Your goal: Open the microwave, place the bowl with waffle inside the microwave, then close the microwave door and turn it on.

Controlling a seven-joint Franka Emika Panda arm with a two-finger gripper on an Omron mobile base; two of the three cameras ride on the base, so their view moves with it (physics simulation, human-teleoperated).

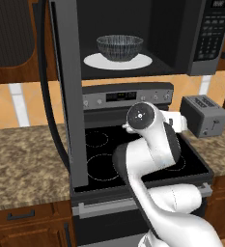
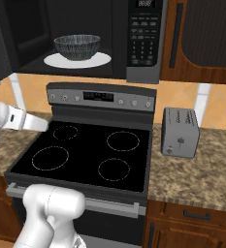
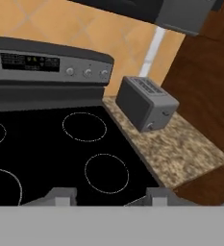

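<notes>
1. The small round dark grey bowl [image 1: 119, 47] with ribbed glassy sides sits on the flat white round turntable plate [image 1: 97, 61] inside the large dark grey microwave [image 1: 201, 60], at the upper middle of the left base view. The waffle I cannot make out inside it.
2. The big dark-framed microwave door [image 1: 68, 96] stands swung open, edge-on at the left of that view — so the placing step looks done, and closing the door is in hand.
3. The gripper [image 3: 106, 196] hangs low over the black glass stove top [image 3: 46, 153], its two tips apart at the bottom of the hand view, with nothing between them.
4. Next, the arm must likely rise, get behind the door and push it shut — then reach the button keypad [image 2: 142, 36].
5. The small grey toaster [image 2: 180, 131] stands aside on the speckled stone counter [image 2: 201, 174].
</notes>
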